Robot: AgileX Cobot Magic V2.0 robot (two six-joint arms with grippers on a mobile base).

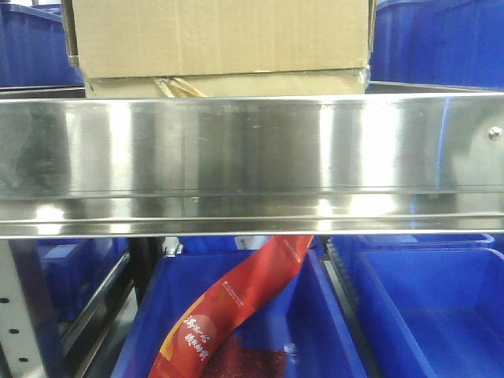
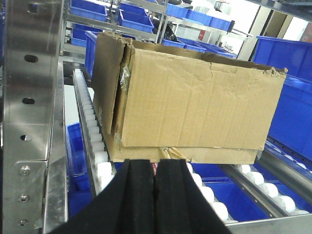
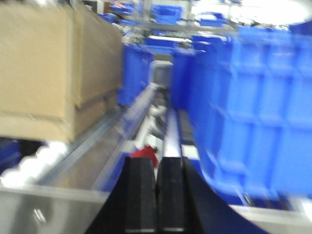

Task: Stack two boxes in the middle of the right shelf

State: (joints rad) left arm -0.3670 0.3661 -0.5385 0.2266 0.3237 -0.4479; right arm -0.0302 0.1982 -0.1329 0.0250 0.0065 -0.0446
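Nearest to us in the left wrist view, our left claw [image 2: 156,195] shows its two black fingers pressed together with nothing between them. In the right wrist view our right claw [image 3: 157,195] is likewise pressed together and holds nothing; that view is blurred by motion.

In the front view, below the shelf lip, we see a blue bin [image 1: 197,315] with a red packet [image 1: 236,307] printed with yellow characters leaning up out of it, its upper end hidden behind the lip. Just to its right stands a second blue bin [image 1: 425,307]; what we see of its inside shows nothing in it.

The steel shelf [image 1: 252,157] runs across the whole front view, its wide shiny lip carrying a small rivet [image 1: 494,133] near the right end. On it rests one open cardboard box, its flaps folded down outside. The lower part of its wall shows underneath, with yellowish tape peeling at its front. The tall face above is the box's own flap, hanging down over its front. The box has its long axis running left to right, along the shelf lip, broad face toward us.

From the left wrist the box sits on white rollers [image 2: 100,161], and its wrinkled face points toward the claw, with a torn flap at its left end.

Farther back, more blue bins [image 1: 441,39] stand beside and behind the box.
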